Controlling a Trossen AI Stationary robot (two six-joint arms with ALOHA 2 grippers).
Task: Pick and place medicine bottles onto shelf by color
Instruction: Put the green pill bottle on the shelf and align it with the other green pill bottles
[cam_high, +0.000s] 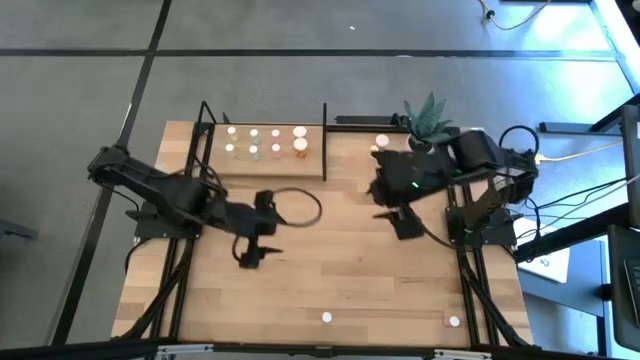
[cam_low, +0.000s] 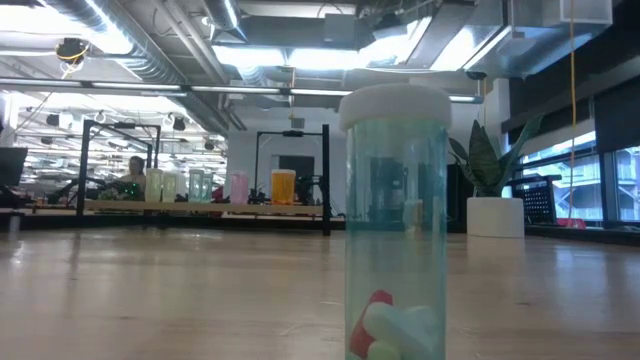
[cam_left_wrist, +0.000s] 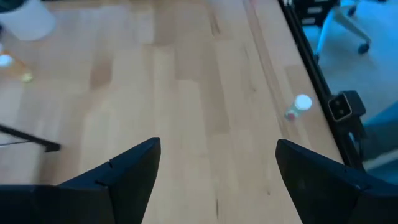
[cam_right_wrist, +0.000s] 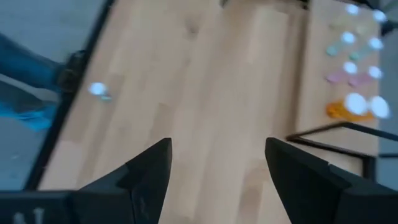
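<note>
Both the left end effector (cam_high: 262, 243) and the right end effector (cam_high: 398, 210) hover released over the table (cam_high: 340, 270) (holding nothing), while eight medicine bottles (cam_high: 265, 142) stand on the shelf (cam_high: 310, 165).

My left arm reaches in from the left edge, elbow bent, left gripper (cam_high: 256, 252) held mid-table with fingers (cam_left_wrist: 121, 177) spread wide, nothing between them. My right arm folds in from the right side, right gripper (cam_high: 403, 222) likewise parted and unloaded, fingers (cam_right_wrist: 149, 171) apart.
</note>
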